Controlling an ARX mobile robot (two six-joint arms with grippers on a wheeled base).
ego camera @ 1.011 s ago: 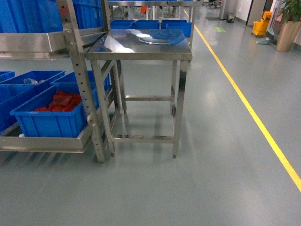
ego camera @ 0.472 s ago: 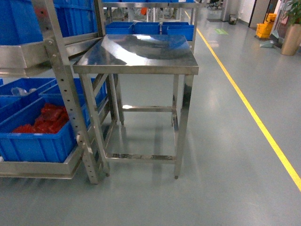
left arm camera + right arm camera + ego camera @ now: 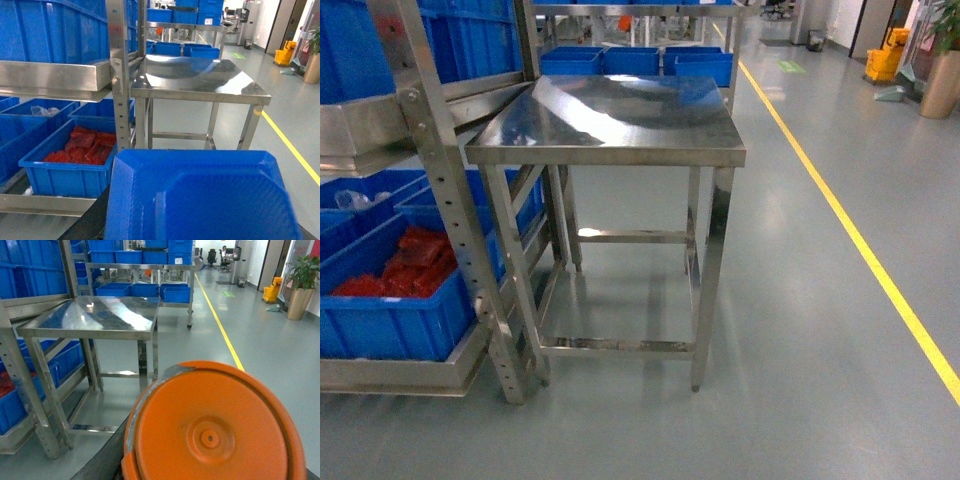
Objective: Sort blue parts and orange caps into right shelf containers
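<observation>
Setting: a factory aisle with a grey floor (image 3: pixel 790 380) and a yellow line (image 3: pixel 840 215) painted along it.
Table: a bare stainless-steel table (image 3: pixel 620 115) stands in the middle of the head view, just beside the rack.
Shelf: the steel shelf (image 3: pixel 440 200) rises at the left, its perforated upright nearest the table.
Containers: blue containers (image 3: pixel 390 320) sit on the lower level at the left; more fill the level above and a row stands behind the table.
Container contents: the nearest low bin holds red items (image 3: pixel 410 270), too blurred to identify.
Blue parts, orange caps: one of each can be made out, the blue part in the left wrist view and the orange cap in the right.
Left wrist view: a large blue shape (image 3: pixel 200 197) fills the lower frame.
Right wrist view: a large round orange shape (image 3: pixel 215 430) fills the lower frame.
Grippers: their opening cannot be told, but each is most likely holding its piece.
</observation>
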